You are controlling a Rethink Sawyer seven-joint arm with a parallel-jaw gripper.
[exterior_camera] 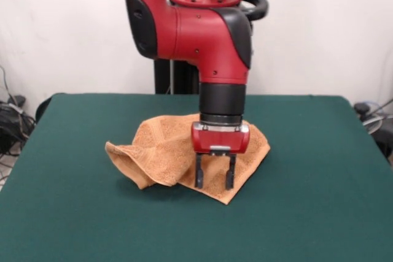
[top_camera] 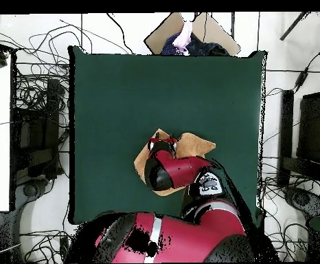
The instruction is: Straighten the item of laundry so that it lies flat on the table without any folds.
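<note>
arm [exterior_camera: 212, 41] lowered, jaws apart (pointing down)

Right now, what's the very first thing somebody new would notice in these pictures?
The big red and black robot arm grabs the eye first, coming down from the top over the middle of the green table. Its gripper hangs open, two dark fingers pointing down in front of the towel. The orange towel comes next, lying crumpled and folded over itself near the middle of the table, one corner flopped out to the side.
</note>
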